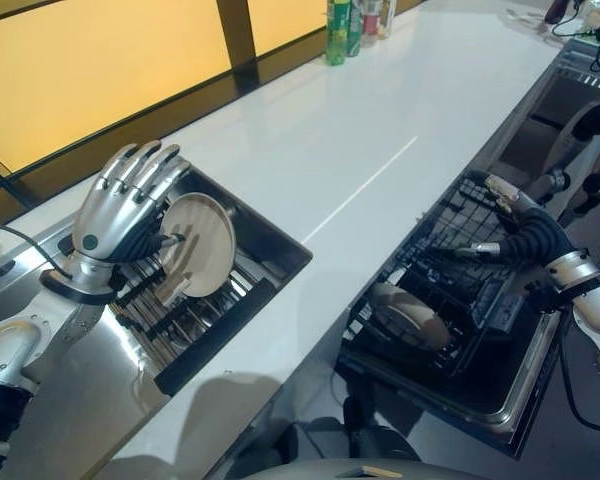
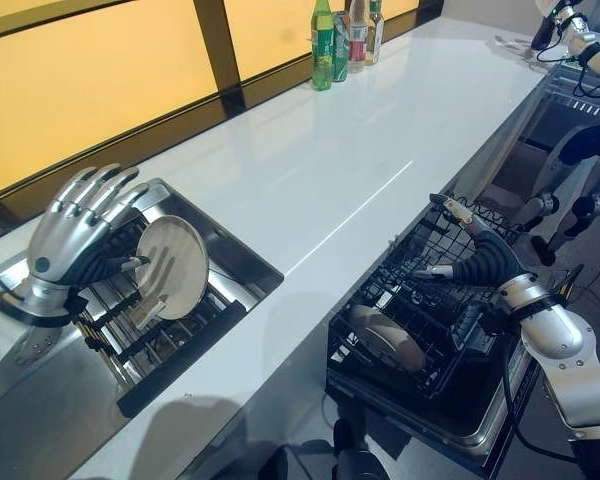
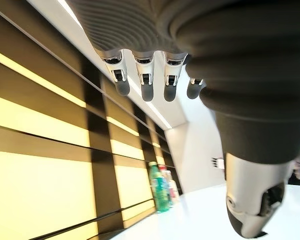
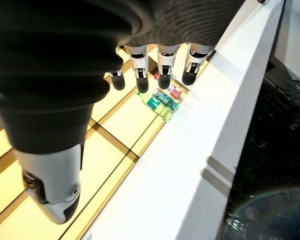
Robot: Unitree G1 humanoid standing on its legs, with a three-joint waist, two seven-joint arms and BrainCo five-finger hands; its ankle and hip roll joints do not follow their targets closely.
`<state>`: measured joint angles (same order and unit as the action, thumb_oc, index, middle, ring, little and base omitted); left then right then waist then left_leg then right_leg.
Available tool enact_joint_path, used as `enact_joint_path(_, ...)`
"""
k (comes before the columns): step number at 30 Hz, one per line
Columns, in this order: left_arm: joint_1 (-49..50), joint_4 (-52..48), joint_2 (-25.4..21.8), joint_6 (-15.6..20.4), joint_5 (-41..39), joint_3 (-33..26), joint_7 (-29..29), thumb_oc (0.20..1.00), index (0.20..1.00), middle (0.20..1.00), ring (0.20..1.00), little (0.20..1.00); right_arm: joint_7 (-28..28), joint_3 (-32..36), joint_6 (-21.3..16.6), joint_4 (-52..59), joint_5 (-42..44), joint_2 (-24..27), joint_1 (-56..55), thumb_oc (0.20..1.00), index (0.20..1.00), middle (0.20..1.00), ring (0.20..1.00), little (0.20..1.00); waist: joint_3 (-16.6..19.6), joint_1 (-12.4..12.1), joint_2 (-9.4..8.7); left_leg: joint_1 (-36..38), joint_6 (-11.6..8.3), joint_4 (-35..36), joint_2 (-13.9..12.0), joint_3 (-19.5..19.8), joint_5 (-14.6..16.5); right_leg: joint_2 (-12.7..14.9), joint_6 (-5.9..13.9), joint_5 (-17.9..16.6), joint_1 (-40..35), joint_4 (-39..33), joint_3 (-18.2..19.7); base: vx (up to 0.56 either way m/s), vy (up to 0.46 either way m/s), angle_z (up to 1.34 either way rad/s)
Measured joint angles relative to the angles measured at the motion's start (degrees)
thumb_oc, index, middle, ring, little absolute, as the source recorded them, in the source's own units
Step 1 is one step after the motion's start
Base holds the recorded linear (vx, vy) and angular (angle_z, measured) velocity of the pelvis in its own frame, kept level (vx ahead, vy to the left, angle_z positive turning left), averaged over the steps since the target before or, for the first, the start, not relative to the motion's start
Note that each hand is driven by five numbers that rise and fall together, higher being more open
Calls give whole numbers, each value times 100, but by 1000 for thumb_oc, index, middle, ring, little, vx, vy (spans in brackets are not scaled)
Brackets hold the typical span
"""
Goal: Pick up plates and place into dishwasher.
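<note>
A cream plate [image 1: 195,245] stands on edge in the dark rack [image 1: 180,320] inside the steel sink. My left hand [image 1: 120,215] hovers just to the plate's left, fingers straight and thumb pointing toward the plate's rim; its fingers [image 3: 145,85] hold nothing. Another cream plate [image 1: 410,315] lies tilted in the black wire dishwasher rack [image 1: 450,270] below the counter edge. Over that rack my right hand [image 1: 520,235] is open, and its fingers [image 4: 162,75] are straight and empty.
A long white counter [image 1: 360,150] runs between the sink [image 1: 280,245] and the pulled-out dishwasher. Several bottles [image 1: 345,25] stand at its far end by the yellow panelled wall. The dishwasher door [image 1: 500,400] juts out low on the right.
</note>
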<state>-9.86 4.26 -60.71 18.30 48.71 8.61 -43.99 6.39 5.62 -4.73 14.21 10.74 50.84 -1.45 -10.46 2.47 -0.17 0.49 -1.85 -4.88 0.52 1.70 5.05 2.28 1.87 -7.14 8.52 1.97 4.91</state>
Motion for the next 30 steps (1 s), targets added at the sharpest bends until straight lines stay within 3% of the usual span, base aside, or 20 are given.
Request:
enact_joint_path(6, -1236, 419, -448, -92, 54, 1001, -72, 1000, 1000, 1000, 1000, 1000, -292, -282, 8, -105, -2, 15, 420, 1000, 1000, 1000, 1000, 1000, -597, 177, -133, -472, 44, -416, 132, -55, 23, 96, 73, -194, 332, -33, 118, -82, 14, -4)
enact_joint_path(10, -1889, 576, -618, -108, 127, 1595, 34, 1000, 1000, 1000, 1000, 1000, -464, -537, 45, -134, -7, 24, 640, 1000, 1000, 1000, 1000, 1000, -871, 291, -204, -821, 65, -846, 131, -71, 206, 90, 94, -255, 475, -49, 133, -24, -3, -1)
enact_joint_path(13, -2266, 673, -735, -12, 129, 1778, 86, 1000, 1000, 1000, 1000, 1000, -568, -610, 58, -138, -6, 45, 736, 1000, 1000, 1000, 1000, 1000, -1006, 310, -239, -984, 74, -1003, 140, -86, 258, 80, 69, -324, 567, -49, 147, -60, 5, -1)
enact_joint_path(23, -3396, 532, -1386, 435, -217, 2663, 2027, 1000, 1000, 1000, 1000, 1000, -658, -730, 57, -348, -2, 377, 1112, 1000, 1000, 1000, 1000, 1000, -1173, 286, -216, -1222, 143, -1116, 223, -96, 273, 192, 123, -393, 682, -193, 170, -21, 42, 1)
enact_joint_path(29, -3375, 458, -1463, 499, -340, 2602, 2450, 1000, 1000, 1000, 1000, 1000, -594, -727, 56, -387, 4, 569, 1145, 1000, 1000, 1000, 1000, 1000, -1279, 260, -25, -1152, 140, -1010, 222, -94, 234, 199, 93, -426, 649, -193, 152, 16, 39, 1)
enact_joint_path(30, -3365, 453, -1461, 499, -339, 2602, 2490, 956, 956, 956, 956, 956, -552, -727, 56, -404, 5, 569, 1169, 1000, 1000, 1000, 1000, 1000, -1292, 253, 0, -1093, 139, -955, 221, -94, 216, 201, 81, -430, 611, -194, 145, 12, 33, 2)
